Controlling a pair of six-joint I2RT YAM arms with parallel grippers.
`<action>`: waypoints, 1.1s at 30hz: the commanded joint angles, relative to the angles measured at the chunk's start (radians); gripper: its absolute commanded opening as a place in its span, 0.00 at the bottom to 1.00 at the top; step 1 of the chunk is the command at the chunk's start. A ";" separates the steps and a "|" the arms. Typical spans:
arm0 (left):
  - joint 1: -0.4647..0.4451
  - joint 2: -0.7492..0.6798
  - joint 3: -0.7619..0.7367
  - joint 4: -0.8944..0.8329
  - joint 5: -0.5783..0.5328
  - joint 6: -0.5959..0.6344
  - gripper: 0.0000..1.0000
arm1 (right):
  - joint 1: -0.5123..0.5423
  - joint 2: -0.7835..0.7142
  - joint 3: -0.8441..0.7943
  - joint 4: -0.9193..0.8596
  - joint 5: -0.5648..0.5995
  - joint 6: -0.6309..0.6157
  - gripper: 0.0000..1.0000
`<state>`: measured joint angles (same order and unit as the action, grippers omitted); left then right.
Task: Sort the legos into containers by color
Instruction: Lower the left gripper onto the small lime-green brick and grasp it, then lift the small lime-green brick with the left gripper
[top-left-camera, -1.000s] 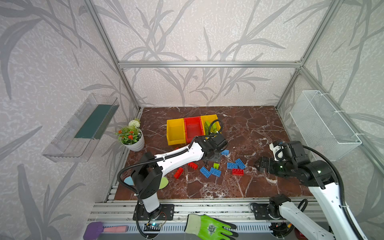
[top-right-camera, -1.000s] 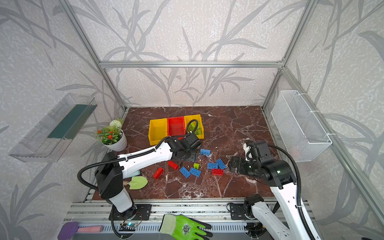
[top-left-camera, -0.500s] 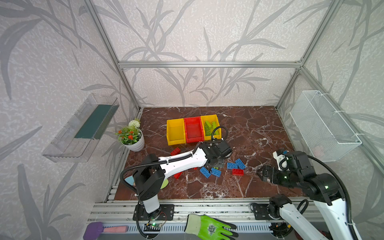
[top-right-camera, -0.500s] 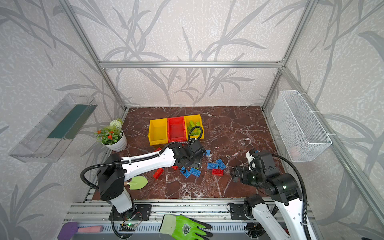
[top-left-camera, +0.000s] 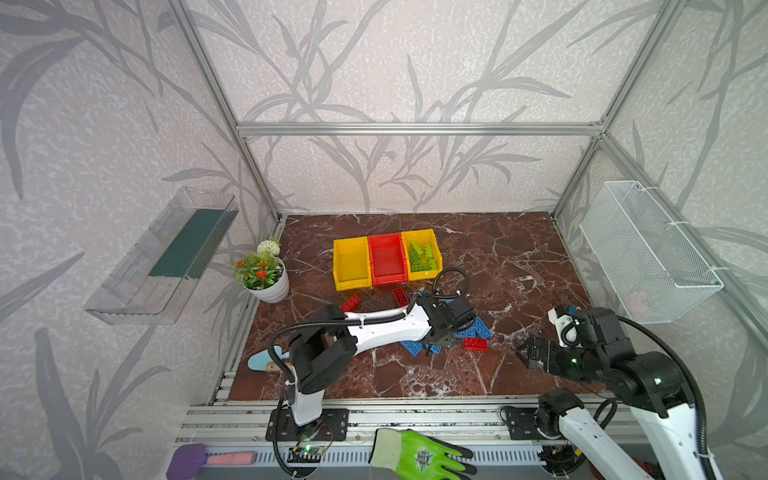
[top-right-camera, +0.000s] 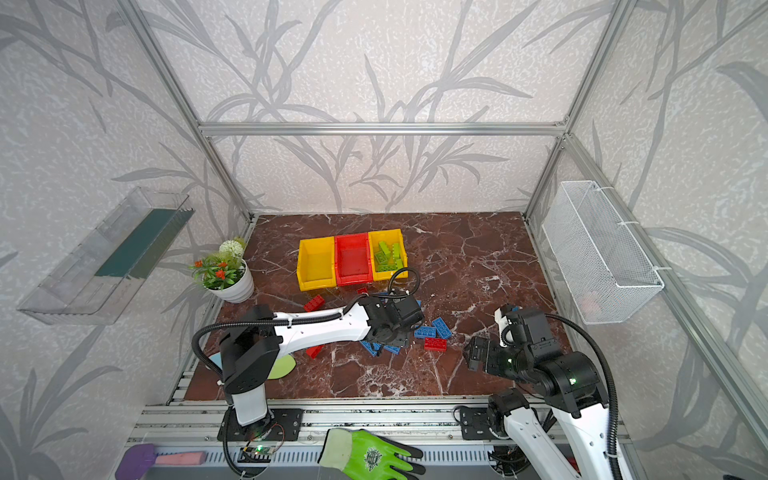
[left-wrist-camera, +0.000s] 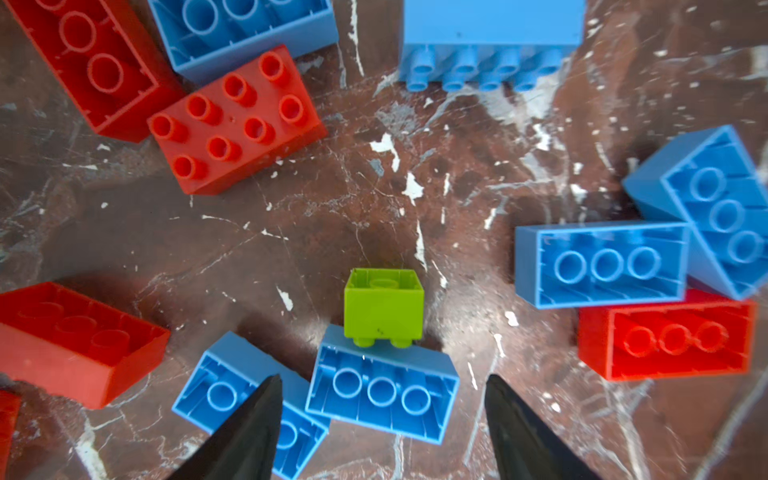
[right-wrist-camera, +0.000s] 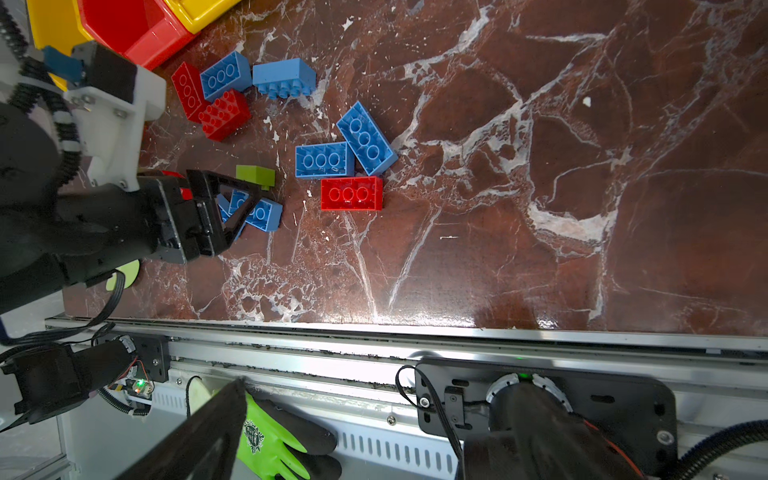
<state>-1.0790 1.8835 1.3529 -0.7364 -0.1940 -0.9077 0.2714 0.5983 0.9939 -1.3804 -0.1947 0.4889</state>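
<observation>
The left arm is stretched low across the marble floor (top-left-camera: 498, 266), forearm nearly level, and the left gripper (left-wrist-camera: 382, 380) is pointed down over the loose legos. Its jaws are parted a fair way and nothing is held. In the left wrist view a blue brick (left-wrist-camera: 399, 403) lies underside up beneath the gap. A small lime green brick (left-wrist-camera: 383, 307) is propped on that brick's far edge, just ahead of the gripper. Red bricks (left-wrist-camera: 237, 120) and further blue ones are scattered around. The right arm is folded back near the front, and the right gripper (top-left-camera: 528, 353) is hung above bare floor, spread wide and empty.

Behind the pile three joined bins are set: a yellow bin (top-left-camera: 351, 262), a red bin (top-left-camera: 386, 257) and a second yellow bin (top-left-camera: 424, 274), in which lime green bricks (top-left-camera: 422, 255) are heaped.

A second ago the left gripper was higher over the pile — it has since been brought down and slightly forward — and the right gripper has been drawn back.

In both top views the small lime green brick is covered by the left wrist, and several bricks are hidden under the forearm. The toy shovel (top-right-camera: 283, 366) is partly masked by the left arm. The right gripper's fingers (right-wrist-camera: 199, 432) are blurred and cut off at the edge of the right wrist view.
</observation>
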 joint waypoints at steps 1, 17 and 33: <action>0.003 0.014 0.033 -0.045 -0.057 0.015 0.76 | 0.005 -0.009 0.010 -0.035 0.013 -0.010 0.99; 0.043 0.065 0.035 0.017 -0.014 0.118 0.72 | 0.005 -0.010 0.024 -0.046 0.027 0.000 0.99; 0.090 0.099 0.010 0.099 0.053 0.148 0.68 | 0.005 0.006 0.039 -0.049 0.041 0.023 0.99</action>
<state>-0.9981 1.9594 1.3609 -0.6518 -0.1509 -0.7685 0.2722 0.5949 1.0023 -1.4162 -0.1658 0.5056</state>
